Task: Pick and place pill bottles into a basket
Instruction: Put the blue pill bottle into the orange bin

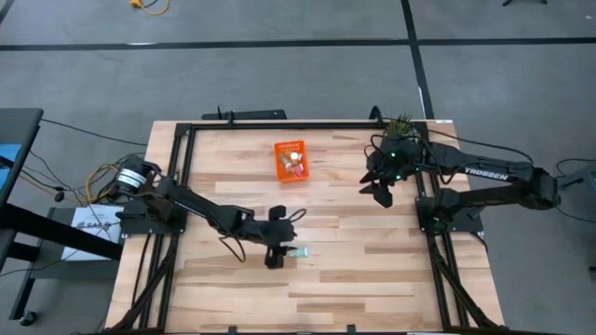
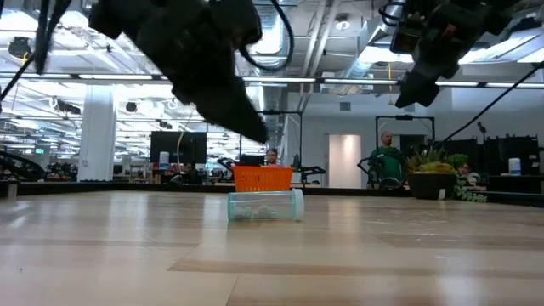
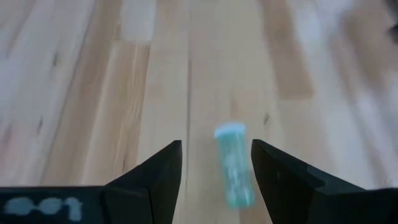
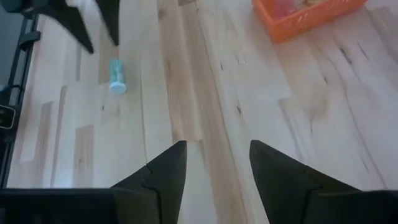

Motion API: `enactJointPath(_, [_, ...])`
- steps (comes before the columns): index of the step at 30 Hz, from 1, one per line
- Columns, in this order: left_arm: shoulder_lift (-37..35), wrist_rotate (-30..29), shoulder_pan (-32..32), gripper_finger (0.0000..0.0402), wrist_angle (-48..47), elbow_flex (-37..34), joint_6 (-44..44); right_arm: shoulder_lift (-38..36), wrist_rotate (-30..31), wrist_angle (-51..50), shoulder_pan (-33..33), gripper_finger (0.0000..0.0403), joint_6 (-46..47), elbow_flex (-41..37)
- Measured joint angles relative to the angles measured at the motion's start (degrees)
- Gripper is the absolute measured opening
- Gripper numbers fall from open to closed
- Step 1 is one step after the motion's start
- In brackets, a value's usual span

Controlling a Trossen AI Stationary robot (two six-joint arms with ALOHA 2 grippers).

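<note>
A pale teal-green pill bottle (image 1: pixel 297 252) lies on its side on the table, near the middle front. It also shows in the low view (image 2: pixel 265 206) and the left wrist view (image 3: pixel 234 165). My left gripper (image 1: pixel 276 251) is open and hovers just above the bottle, slanting down, its fingers (image 3: pixel 161 177) apart over it and touching nothing. The orange basket (image 1: pixel 290 160) stands at the far middle with a few bottles inside. My right gripper (image 1: pixel 377 186) is open and empty, raised to the right of the basket.
A small green potted plant (image 1: pixel 400 126) stands at the far right corner, behind my right arm. Black frame rails (image 1: pixel 279 126) run along the table's edges. In the low view, people (image 2: pixel 388 157) are in the room beyond the table.
</note>
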Motion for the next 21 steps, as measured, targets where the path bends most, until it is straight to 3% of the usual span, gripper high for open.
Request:
enactJointPath(8, [7.7, -0.1, -1.3, 0.0184, -5.7, 6.1, -3.1, 0.7, 3.0, -0.3, 2.8, 0.0171, 1.1, -0.1])
enactJointPath(21, [11.5, 2.9, -1.5, 0.0184, -8.6, 7.4, -6.0, 0.6, 5.7, -1.2, 6.0, 0.0171, 3.4, -0.1])
